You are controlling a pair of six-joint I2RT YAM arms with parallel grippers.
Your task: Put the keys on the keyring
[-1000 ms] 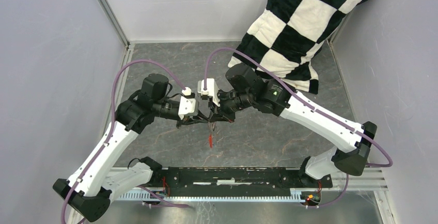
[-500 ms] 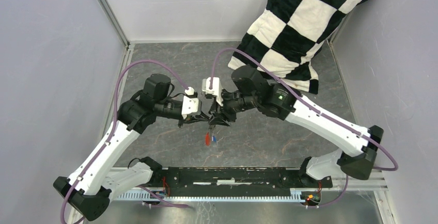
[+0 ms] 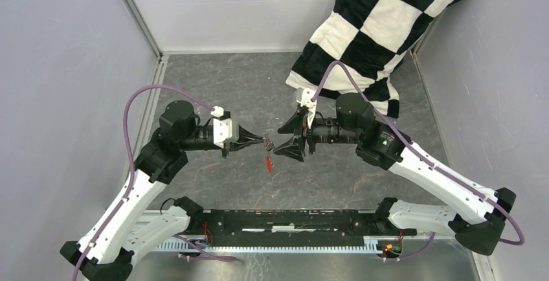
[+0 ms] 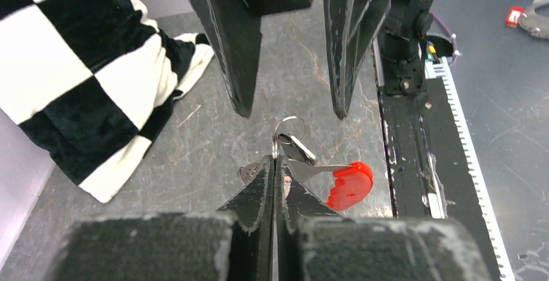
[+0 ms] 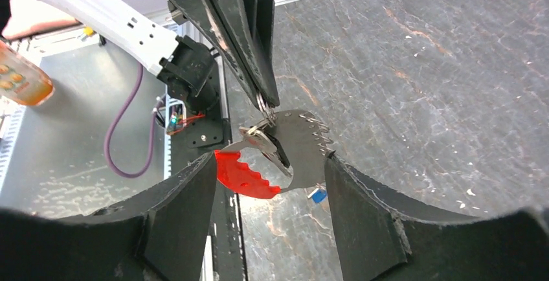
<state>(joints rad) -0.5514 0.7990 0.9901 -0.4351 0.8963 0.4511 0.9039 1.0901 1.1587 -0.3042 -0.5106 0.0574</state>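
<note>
Pale grey walls (image 3: 65,67) enclose a dark grey marbled tabletop (image 3: 213,80) under even light; a black-and-white checkered cloth (image 3: 375,28) drapes over the far right corner

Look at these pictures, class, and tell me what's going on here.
The left claw is shut on the keyring, holding it up above the table. A red key and a silver key dangle from the ring. The right claw faces it close by with its jaws open, gripping nothing.
</note>
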